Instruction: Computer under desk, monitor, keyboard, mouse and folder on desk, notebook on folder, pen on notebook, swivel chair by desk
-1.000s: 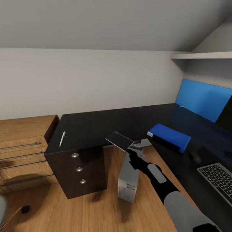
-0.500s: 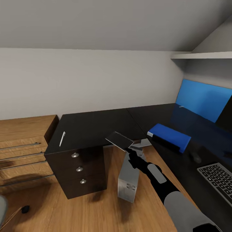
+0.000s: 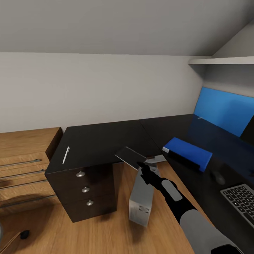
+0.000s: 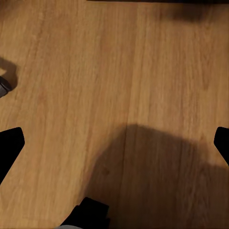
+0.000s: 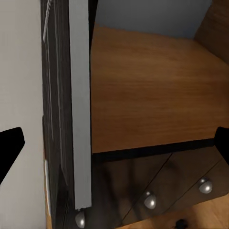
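1. Right gripper (image 3: pixel 141 165): fingers pinching the notebook (image 3: pixel 130 156), held off the bench (image 3: pixel 102 141), likely for stacking.
2. Folder (image 3: pixel 188 152) lies on the bench.
3. Left gripper: fingers spread above the floor (image 4: pixel 114 86).

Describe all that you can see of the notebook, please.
The notebook is a thin, flat rectangle with a dark cover that reflects light as grey. The right gripper holds it by its near corner, in the air and tilted, beside the edge of the desk and above the computer. It does not lie on the desk. The blue folder is apart, to the right.
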Robot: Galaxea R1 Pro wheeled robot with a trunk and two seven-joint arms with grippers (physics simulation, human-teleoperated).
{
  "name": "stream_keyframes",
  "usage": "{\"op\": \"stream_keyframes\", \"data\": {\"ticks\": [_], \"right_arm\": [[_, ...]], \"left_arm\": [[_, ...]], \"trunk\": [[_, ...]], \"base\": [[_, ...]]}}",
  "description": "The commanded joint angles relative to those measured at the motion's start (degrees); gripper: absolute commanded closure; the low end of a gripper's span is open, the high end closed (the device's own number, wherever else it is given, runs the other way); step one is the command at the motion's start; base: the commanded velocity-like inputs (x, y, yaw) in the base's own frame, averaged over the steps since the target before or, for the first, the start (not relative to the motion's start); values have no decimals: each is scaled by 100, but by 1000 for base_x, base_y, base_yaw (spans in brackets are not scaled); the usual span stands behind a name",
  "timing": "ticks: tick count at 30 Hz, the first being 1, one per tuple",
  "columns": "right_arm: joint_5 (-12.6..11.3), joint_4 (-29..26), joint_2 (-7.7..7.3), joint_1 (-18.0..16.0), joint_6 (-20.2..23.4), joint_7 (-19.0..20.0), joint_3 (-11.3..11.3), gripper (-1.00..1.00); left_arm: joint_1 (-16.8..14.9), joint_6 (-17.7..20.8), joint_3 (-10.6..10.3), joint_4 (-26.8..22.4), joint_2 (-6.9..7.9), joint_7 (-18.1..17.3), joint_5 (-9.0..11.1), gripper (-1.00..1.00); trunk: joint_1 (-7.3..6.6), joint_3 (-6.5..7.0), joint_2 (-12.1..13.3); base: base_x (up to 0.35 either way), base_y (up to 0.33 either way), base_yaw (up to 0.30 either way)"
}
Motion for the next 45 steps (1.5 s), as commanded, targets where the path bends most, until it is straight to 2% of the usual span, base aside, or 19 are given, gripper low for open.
{"op": "stream_keyframes", "data": {"ticks": [1,17,20,25,26,45], "right_arm": [[-20,3,-1,-4,8,10,4,-100],[3,4,16,-4,15,11,6,-100],[5,4,13,-4,15,11,5,-100],[7,4,10,-4,16,11,4,-100],[7,4,10,-4,16,11,4,100],[16,-3,-7,31,16,102,4,100]], "left_arm": [[-4,-21,-49,1,3,37,34,-100],[-4,-21,-49,1,4,37,31,-100],[-4,-18,-49,1,0,37,33,-100],[-4,-20,-50,1,1,39,28,-100],[-4,-21,-50,1,2,39,28,-100],[-4,-13,-61,1,-3,37,36,-100]], "trunk": [[0,-5,-2],[0,-5,-2],[-66,49,118],[-66,49,118],[-66,49,118],[-66,49,118]], "base": [[39,14,0],[57,48,0],[0,0,0],[0,0,0],[0,0,0],[0,0,0]]}}
